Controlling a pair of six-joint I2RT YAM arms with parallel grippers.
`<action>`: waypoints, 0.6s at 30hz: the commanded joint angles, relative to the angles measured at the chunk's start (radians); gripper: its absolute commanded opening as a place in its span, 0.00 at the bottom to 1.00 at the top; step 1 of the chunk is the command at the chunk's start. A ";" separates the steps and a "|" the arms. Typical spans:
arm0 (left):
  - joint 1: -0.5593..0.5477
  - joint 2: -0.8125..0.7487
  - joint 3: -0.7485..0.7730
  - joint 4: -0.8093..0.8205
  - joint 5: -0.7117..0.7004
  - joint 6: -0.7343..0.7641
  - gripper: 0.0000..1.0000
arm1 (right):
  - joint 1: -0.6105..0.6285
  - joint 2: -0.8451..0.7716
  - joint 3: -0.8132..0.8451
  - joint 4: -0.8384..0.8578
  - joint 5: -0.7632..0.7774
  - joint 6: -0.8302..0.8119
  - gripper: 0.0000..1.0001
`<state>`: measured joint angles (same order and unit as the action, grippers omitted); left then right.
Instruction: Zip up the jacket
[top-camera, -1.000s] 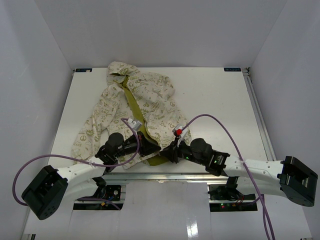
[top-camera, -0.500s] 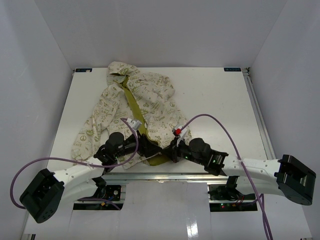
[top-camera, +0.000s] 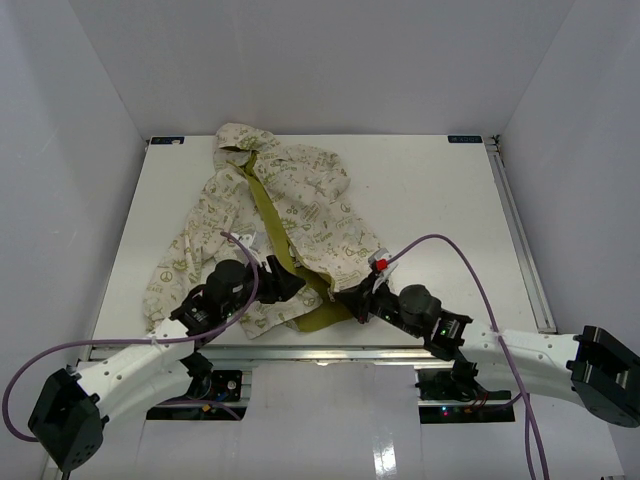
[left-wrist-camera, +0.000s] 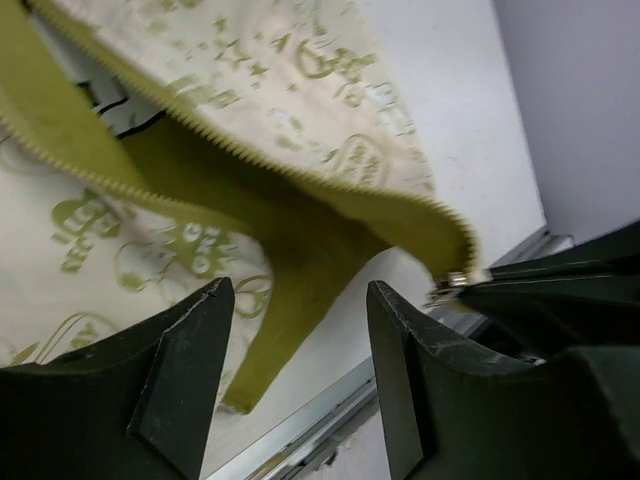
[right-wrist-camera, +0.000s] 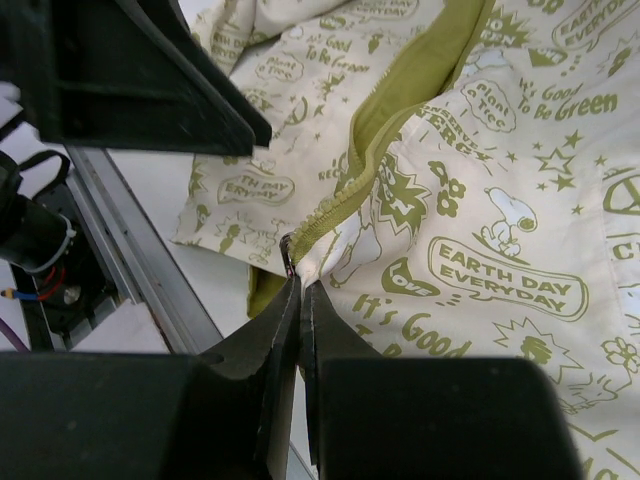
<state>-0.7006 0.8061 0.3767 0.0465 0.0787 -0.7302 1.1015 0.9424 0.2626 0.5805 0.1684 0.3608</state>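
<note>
I see the jacket (top-camera: 290, 200) lying open on the table (top-camera: 440, 200), hem at the near edge by both arms; my right gripper (right-wrist-camera: 298, 285) is pressed together, pinching the zipper's bottom end; my left gripper (left-wrist-camera: 300, 335) hangs spread over the olive lining, gripping nothing; both wrist views show the metal zipper end (left-wrist-camera: 455, 281) at the right fingertips.
</note>
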 joint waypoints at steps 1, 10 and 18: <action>0.000 0.012 -0.050 -0.102 -0.096 -0.034 0.65 | -0.004 -0.058 -0.030 0.109 0.042 0.026 0.08; -0.002 0.257 -0.028 -0.016 -0.003 -0.023 0.62 | -0.010 -0.115 -0.070 0.111 0.035 0.023 0.08; -0.002 0.370 0.005 -0.018 -0.003 -0.026 0.50 | -0.014 -0.144 -0.093 0.109 0.037 0.021 0.08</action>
<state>-0.7006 1.1456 0.3442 0.0358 0.0688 -0.7654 1.0924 0.8239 0.1858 0.6315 0.1883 0.3844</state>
